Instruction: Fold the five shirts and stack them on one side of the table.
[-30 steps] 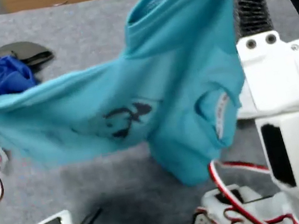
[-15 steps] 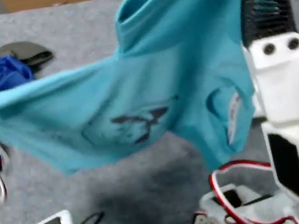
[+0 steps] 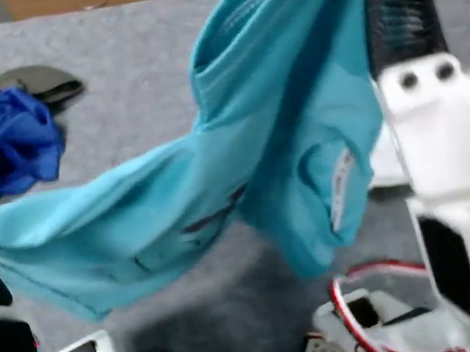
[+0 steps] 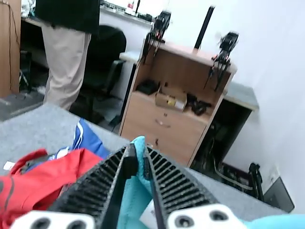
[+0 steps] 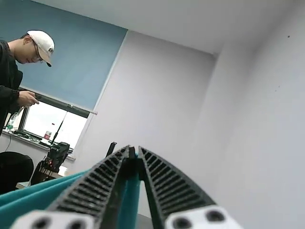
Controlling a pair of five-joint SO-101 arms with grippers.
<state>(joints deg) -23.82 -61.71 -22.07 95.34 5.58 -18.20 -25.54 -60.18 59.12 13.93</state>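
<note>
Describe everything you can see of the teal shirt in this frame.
The teal shirt is a thin, soft-looking knit with a dark print and a white neck label. It hangs spread and sagging above the grey table, pinched at one edge by the left end effector and at another by the right end effector, both shut.

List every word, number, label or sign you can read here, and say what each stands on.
No text can be read.
On the teal shirt, the dark print: blurred, unreadable.
Inside its collar, the white neck label: too small to read.
</note>
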